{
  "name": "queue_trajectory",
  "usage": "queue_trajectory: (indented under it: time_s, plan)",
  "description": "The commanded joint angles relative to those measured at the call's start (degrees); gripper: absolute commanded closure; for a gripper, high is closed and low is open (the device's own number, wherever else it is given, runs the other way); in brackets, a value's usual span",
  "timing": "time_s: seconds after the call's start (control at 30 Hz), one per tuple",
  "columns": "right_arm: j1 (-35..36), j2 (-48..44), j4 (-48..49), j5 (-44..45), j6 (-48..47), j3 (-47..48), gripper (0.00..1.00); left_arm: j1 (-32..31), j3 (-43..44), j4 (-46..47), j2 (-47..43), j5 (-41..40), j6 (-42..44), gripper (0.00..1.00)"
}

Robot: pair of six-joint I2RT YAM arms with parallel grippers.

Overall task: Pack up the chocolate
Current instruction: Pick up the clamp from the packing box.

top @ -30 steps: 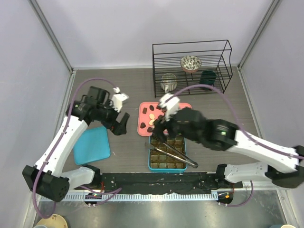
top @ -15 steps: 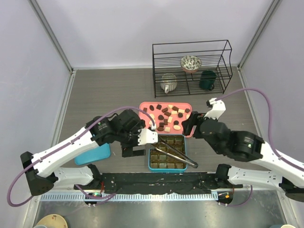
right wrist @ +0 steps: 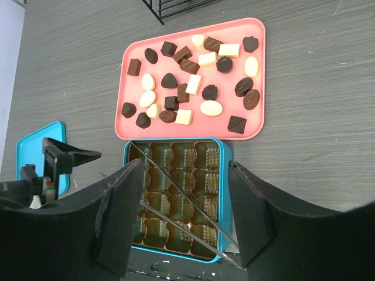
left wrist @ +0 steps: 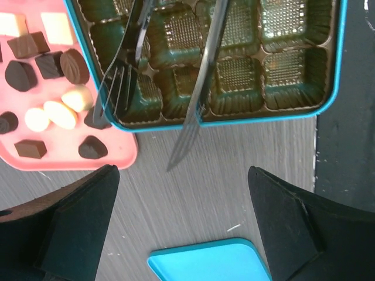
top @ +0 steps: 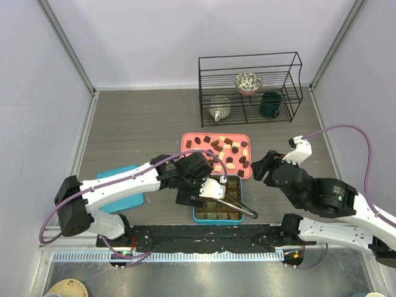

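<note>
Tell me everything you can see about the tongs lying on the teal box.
The tongs are dark, shiny metal: two arms joined at one end, spread at the other, one with a fork-like tip. They lie diagonally across the open teal box, resting on its compartments. One tip pokes past the rim over the table. Nothing grips them.
</note>
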Motion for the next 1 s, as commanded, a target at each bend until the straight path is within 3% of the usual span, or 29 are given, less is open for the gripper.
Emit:
queue_trajectory:
  time_s: [0.0,0.3,0.77,0.87,0.9,0.97]
  plan:
    - [-0.1,-1.0,-1.7,2.2,3.0,1.5,0.36,-0.3,3.3,3.9,3.3,-0.1,3.7,0.04]
    - [-0.1,-2.6,-6.0,2.3,2.9,4.2,0.39,-0.5,8.0,-1.5,12.2,2.8,3.9,0.18]
    - [0.0,-2.3,-8.1,3.0,2.0,6.4,0.40,-0.6,6.7,-3.3,15.0,2.2,2.1,0.54]
    - [-0.1,-2.2,-8.4,2.8,2.1,6.6,0.40,-0.6,6.3,-3.5,15.7,2.1,1.8,0.70]
    - [-0.1,-2.2,-8.7,2.9,2.2,6.7,0.40,-0.6,6.4,-3.7,15.9,2.0,1.6,0.80]
    - [-0.1,-2.2,-8.9,2.9,2.5,6.7,0.40,-0.6,6.5,-3.7,16.6,1.8,0.8,0.86]
